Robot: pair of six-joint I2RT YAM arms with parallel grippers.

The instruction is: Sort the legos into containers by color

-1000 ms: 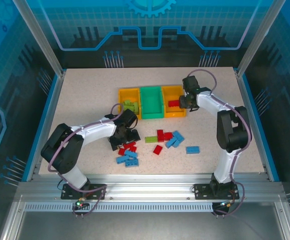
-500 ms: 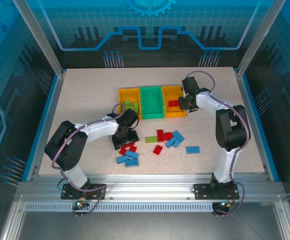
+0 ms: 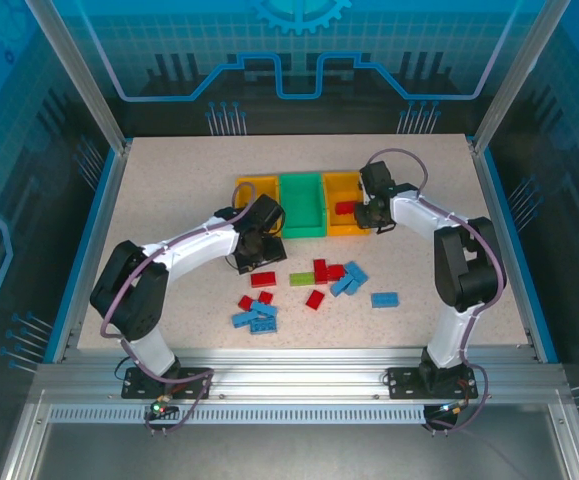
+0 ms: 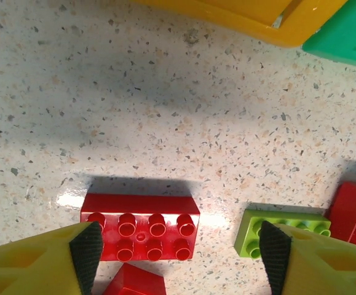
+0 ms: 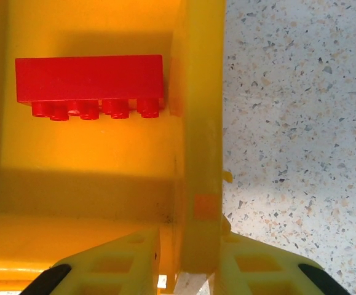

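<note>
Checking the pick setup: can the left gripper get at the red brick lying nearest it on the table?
Probably yes: the left gripper is open above the red brick, nothing covering it, though a lime brick also sits inside the span.

Legos (image 3: 320, 271) on table (image 3: 169, 190), just before the containers (image 3: 302, 205)

There are three open rectangular plastic bins (image 3: 302, 176), roughly seven red studded plastic bricks (image 3: 262, 279), six blue ones (image 3: 384, 299) and one lime-green brick (image 3: 302, 279) on the table, with more in the left yellow bin.
</note>
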